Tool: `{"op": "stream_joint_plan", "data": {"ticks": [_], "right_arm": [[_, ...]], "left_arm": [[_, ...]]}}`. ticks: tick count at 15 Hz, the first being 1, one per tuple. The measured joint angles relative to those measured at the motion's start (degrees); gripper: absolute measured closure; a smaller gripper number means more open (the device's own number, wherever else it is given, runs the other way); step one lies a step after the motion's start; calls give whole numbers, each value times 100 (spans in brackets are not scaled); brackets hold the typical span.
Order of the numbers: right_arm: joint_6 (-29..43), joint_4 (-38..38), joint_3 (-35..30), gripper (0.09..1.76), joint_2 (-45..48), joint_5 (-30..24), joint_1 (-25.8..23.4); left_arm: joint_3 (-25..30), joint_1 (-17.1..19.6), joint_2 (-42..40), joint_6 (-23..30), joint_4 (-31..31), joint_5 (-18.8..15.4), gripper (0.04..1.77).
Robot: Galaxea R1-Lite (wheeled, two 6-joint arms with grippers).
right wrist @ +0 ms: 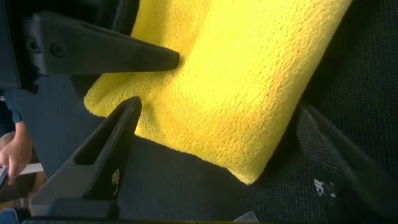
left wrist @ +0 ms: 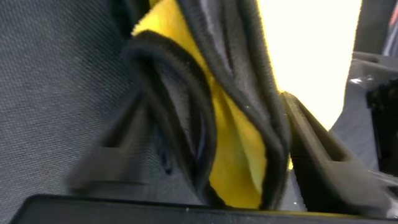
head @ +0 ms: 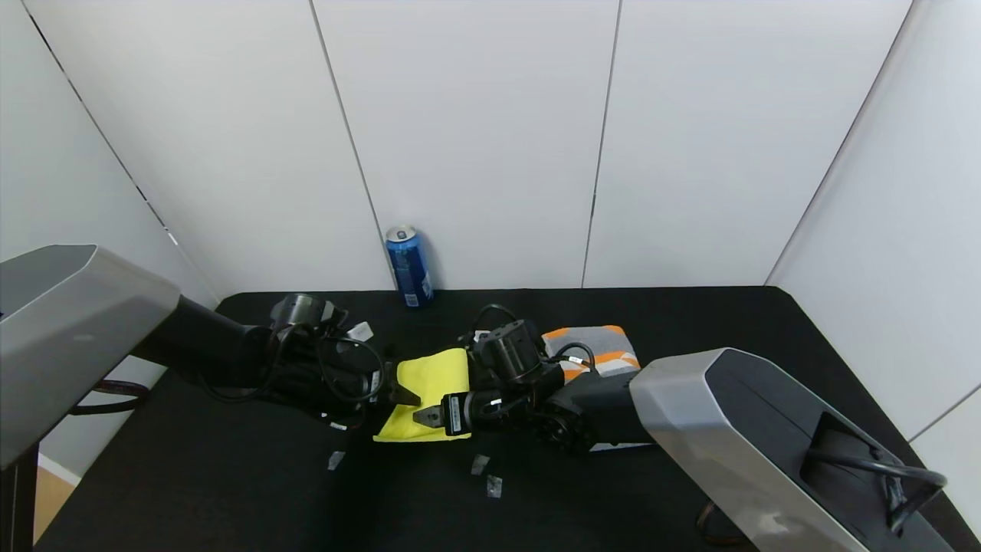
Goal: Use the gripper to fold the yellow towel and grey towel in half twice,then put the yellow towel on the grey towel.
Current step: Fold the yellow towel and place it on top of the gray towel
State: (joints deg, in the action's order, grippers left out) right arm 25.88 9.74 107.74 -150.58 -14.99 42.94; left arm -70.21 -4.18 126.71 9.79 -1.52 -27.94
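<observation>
The yellow towel (head: 431, 392) lies folded on the black table, between my two grippers. My left gripper (head: 405, 391) is at its left edge. In the left wrist view the towel's stacked, dark-trimmed edges (left wrist: 239, 155) sit between the spread jaws of that gripper (left wrist: 214, 102). My right gripper (head: 423, 416) is at the towel's near edge and is open. A towel corner (right wrist: 249, 174) lies between the jaws of that gripper (right wrist: 217, 109). The grey towel (head: 594, 346) lies folded behind my right arm, partly hidden by it.
A blue can (head: 409, 266) stands at the back of the table by the wall. Small white tape marks (head: 486, 475) lie on the table in front of the yellow towel. One finger of the left gripper (right wrist: 112, 53) rests on the towel in the right wrist view.
</observation>
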Motion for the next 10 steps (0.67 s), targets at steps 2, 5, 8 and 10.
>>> {"op": "stream_joint_plan", "data": {"ticks": [2, 5, 8, 10], "right_arm": [[4, -13, -13, 50, -22, 2, 0], [6, -13, -13, 89, -46, 9, 2], [4, 0, 0, 150, -52, 13, 2], [4, 11, 9, 170, -52, 16, 11]], "left_arm": [[1, -6, 20, 4, -15, 2, 79], [1, -4, 30, 4, -13, 5, 120], [0, -6, 30, 4, -9, 6, 160], [0, -4, 30, 4, -9, 6, 160]]}}
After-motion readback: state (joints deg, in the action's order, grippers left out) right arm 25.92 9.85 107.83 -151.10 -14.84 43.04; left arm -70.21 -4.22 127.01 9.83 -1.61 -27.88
